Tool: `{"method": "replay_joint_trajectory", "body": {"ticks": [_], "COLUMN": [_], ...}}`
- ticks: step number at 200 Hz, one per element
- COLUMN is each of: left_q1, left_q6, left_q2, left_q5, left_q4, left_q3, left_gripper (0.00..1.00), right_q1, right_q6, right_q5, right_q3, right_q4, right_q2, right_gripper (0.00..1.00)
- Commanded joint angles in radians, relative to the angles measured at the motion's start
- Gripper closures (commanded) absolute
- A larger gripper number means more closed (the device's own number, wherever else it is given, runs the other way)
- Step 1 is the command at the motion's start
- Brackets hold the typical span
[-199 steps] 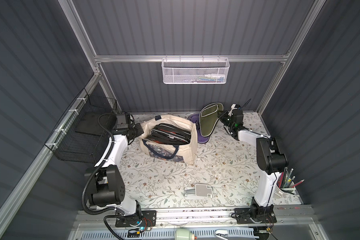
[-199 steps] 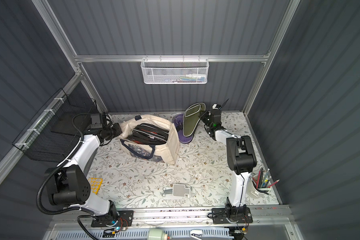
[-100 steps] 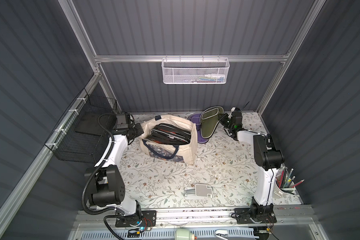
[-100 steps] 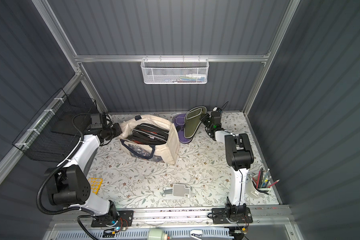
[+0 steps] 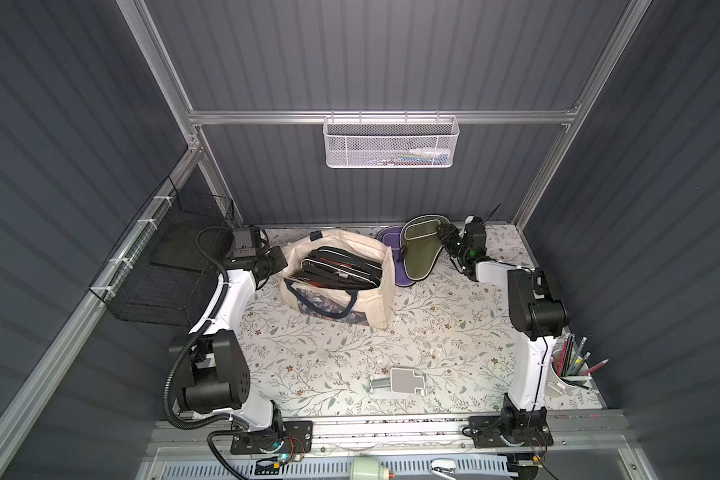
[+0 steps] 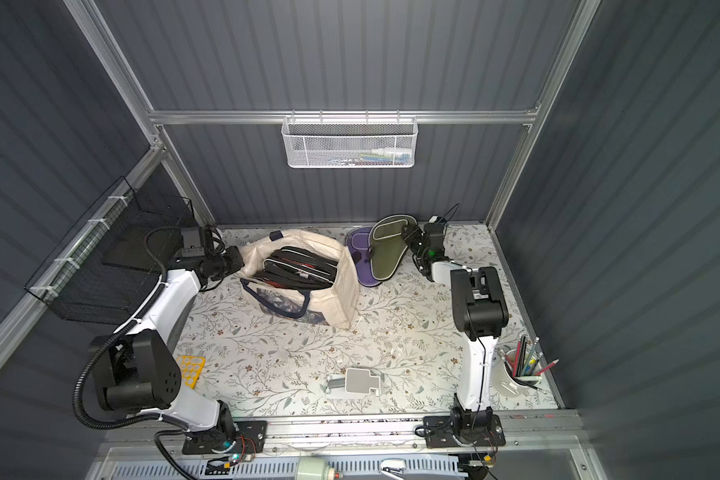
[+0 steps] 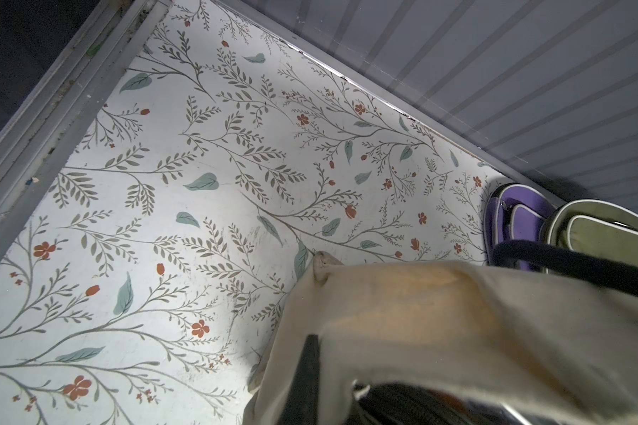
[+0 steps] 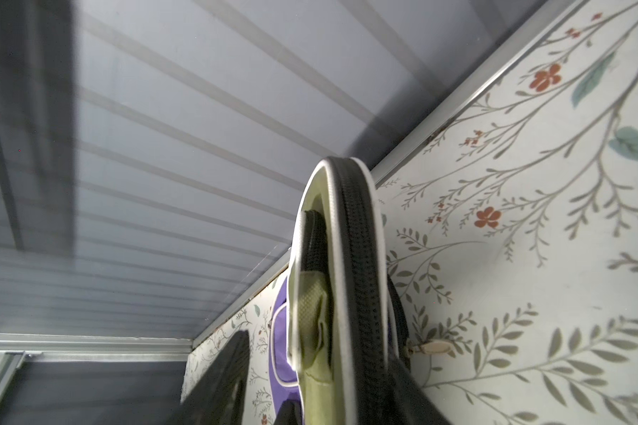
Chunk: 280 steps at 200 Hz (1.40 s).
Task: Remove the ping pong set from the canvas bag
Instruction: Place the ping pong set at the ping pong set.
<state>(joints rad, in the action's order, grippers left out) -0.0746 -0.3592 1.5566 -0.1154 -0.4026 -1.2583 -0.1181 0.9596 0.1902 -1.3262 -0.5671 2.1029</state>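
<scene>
Now left jaws clamped on canvas bag (image 5: 385,291) rim; right jaws apart around green case (image 5: 421,254).

We list, in both top views:
- white wire-mesh basket (image 5: 389,141), upper centre, on the back rail
- black wire basket (image 5: 163,266), left
- white cup of coloured pencils (image 5: 570,374), lower right
- flat grey plastic piece (image 5: 398,380), lower centre
- floral-print tabletop (image 5: 329,353)

In a top view only: yellow tray with round holes (image 6: 190,370), lower left.
</scene>
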Motion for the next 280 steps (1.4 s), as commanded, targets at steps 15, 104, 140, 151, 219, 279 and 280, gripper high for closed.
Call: {"method": "replay_joint_trajectory", "body": {"ticks": [15,104,140,151,219,279,280], "left_q1": [-0.025,-0.025,-0.025,-0.025,-0.025,-0.025,-0.025], "left_q6": [0.014,0.011,0.012,0.012,0.012,0.012,0.012], "left_q2": [0.018,0.017,0.015,0.014,0.011,0.008,0.009], "left_q5": [0.056,0.054,0.053,0.053,0.053,0.052,0.051], "left_q4": [-0.031,-0.031,-0.031,-0.031,-0.031,-0.031,-0.031], "left_q3": [0.005,0.006,0.007,0.007,0.007,0.008,0.009], "left_gripper": [1.0,1.0,1.0,1.0,1.0,1.0,1.0], "right_q1": [0.005,0.001,0.003,0.003,0.005,-0.001,-0.002], "right_q6": [-0.004,-0.066,-0.092,-0.091,-0.113,-0.219,-0.22], "right_q5": [-0.011,-0.058,-0.043,-0.039,-0.06,-0.163,-0.168], "right_q3": [-0.012,-0.066,-0.153,-0.166,-0.171,-0.242,-0.243], "right_q4": [0.034,0.225,0.32,0.335,0.386,0.567,0.572], "right_q2": [0.021,0.043,0.092,0.104,0.105,0.076,0.076], "right_gripper": [0.38,0.22,0.19,0.18,0.08,0.01,0.01]}}
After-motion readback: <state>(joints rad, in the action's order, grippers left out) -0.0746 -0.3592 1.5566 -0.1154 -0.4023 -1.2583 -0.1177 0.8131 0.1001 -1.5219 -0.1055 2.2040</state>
